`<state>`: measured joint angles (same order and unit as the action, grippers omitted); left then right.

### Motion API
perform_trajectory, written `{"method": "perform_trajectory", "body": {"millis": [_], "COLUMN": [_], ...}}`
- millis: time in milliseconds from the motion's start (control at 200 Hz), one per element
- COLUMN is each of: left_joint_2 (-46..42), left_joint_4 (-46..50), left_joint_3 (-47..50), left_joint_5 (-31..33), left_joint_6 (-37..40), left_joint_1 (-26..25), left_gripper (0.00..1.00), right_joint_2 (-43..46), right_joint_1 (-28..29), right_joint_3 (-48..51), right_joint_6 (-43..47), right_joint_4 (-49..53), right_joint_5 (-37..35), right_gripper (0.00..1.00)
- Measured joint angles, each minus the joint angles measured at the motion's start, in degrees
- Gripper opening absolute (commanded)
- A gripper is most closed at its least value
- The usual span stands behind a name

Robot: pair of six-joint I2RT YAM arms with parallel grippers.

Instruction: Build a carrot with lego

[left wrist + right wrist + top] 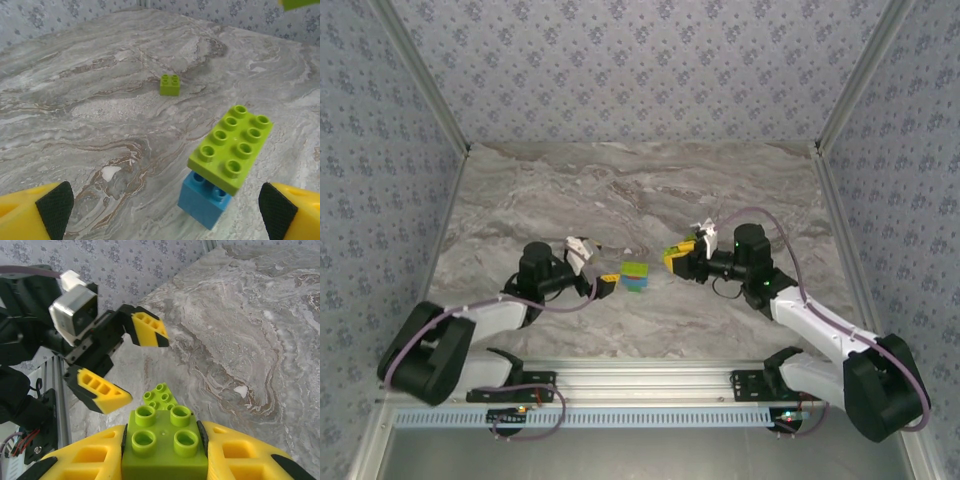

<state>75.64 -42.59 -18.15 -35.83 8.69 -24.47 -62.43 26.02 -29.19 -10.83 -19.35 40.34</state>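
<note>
At the middle of the table (520,190), between the two grippers, sits the stack (635,275): a long yellow-green brick (231,147) pressed onto a blue brick (205,197), with the blue one under its near end as the left wrist sees it. The right gripper (676,257) is clamped on a square yellow-green brick (165,442), studs up, held just right of the stack and a little above it. The stack's studs peek out right in front of that held brick in the right wrist view. So the target lies straight ahead of the right gripper and slightly down, toward the left arm. The left gripper (127,362) has its jaws wide apart and empty, just on the other side of the stack, which sits ahead of it and off toward one finger, not centred. The long brick's long axis seems to run roughly from one gripper toward the other. Both are near, but the right one carries the part, so I'd judge the next placing is its job. A loose small brick (170,85) lies farther back, well apart.
</note>
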Motion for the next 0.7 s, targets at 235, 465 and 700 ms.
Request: {"method": "perform_trajectory", "body": {"millis": [235, 465, 700], "left_joint_2": [6.6, 7.8, 10.1], "left_joint_4": [-1.8, -1.1, 1.1], "left_joint_3": [-4.3, -6.5, -7.4], "left_joint_5": [-6.2, -8.0, -8.4], "left_joint_6": [1.4, 3.7, 5.1], "left_joint_1": [0.0, -4.8, -6.0], "left_gripper": [0.96, 0.95, 0.95], "right_joint_2": [-3.7, -6.7, -6.8], "right_joint_1": [-1.2, -1.2, -1.5], "right_joint_3": [-2.1, -2.3, -3.0], "right_joint_6": [0.0, -0.3, -0.4], "right_joint_4": [0.7, 0.3, 0.2], "right_joint_5": [2.2, 3.3, 4.3], "right_gripper": [0.3, 0.3, 0.31]}}
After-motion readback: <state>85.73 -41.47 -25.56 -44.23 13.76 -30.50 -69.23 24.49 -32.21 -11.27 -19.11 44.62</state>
